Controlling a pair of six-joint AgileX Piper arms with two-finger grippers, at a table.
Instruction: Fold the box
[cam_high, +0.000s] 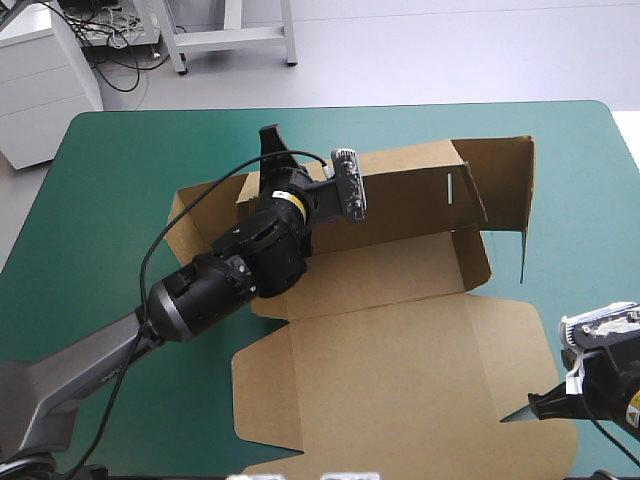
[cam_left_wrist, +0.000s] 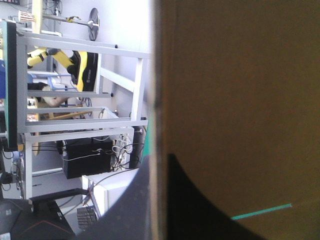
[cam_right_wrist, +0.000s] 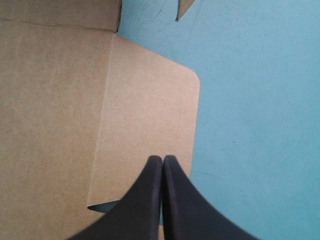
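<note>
The brown box (cam_high: 400, 350) lies partly formed: its far wall (cam_high: 400, 195) and far right side panel (cam_high: 505, 180) stand raised, while the lid lies flat toward the near edge. My left gripper (cam_high: 270, 140) is at the far wall's left end. In the left wrist view the box (cam_left_wrist: 240, 100) has its board edge between the two black fingers of the left gripper (cam_left_wrist: 158, 165), which is shut on it. My right gripper (cam_high: 515, 415) is shut and empty, its tip over the lid's right flap (cam_high: 520, 330). In the right wrist view, the right gripper (cam_right_wrist: 162, 161) is above that round-cornered flap (cam_right_wrist: 150, 110).
Teal-green cover (cam_high: 90, 200) shows to the left of the box and also to its right (cam_right_wrist: 260, 125). The left side flap (cam_high: 200, 215) slopes up beside my left arm. A narrow slot (cam_high: 450, 187) is cut in the far wall.
</note>
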